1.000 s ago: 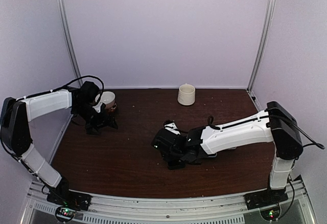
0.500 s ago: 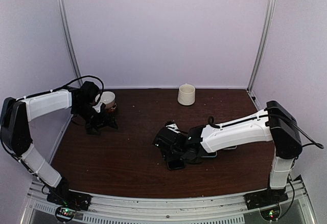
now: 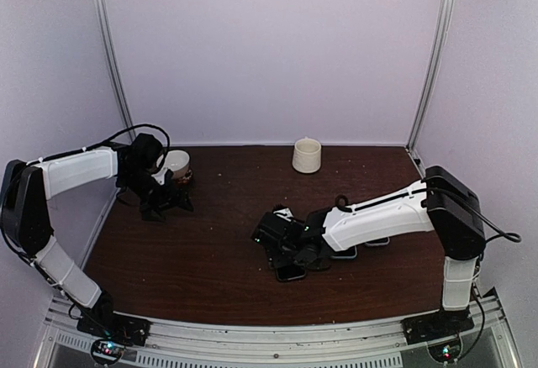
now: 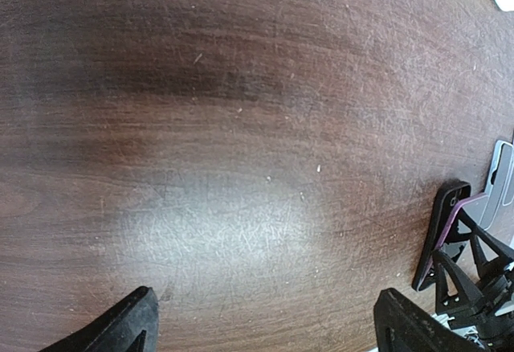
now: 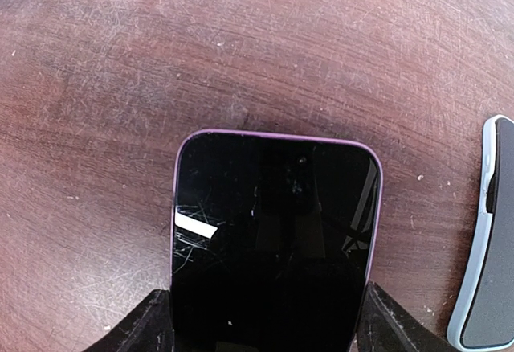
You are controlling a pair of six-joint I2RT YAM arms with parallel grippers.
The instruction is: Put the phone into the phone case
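Purple-rimmed and black-screened, the phone (image 5: 273,239) is held over the black phone case. My right claw (image 5: 269,326) is closed across its width, one finger against each long side. Another flat object (image 5: 482,247), white-edged and grey, lies just beside it at three o'clock. My left claw (image 4: 269,328) gapes wide, holding nothing, over the table's nine o'clock side.

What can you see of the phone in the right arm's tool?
The phone is a flat slab with rounded corners, a thin purple rim and a glossy black screen. The screen is dark and finely scratched, with one bright reflection. The right tool clamps its long sides, one finger on each, above the brown wooden table. Its near end is out of view.
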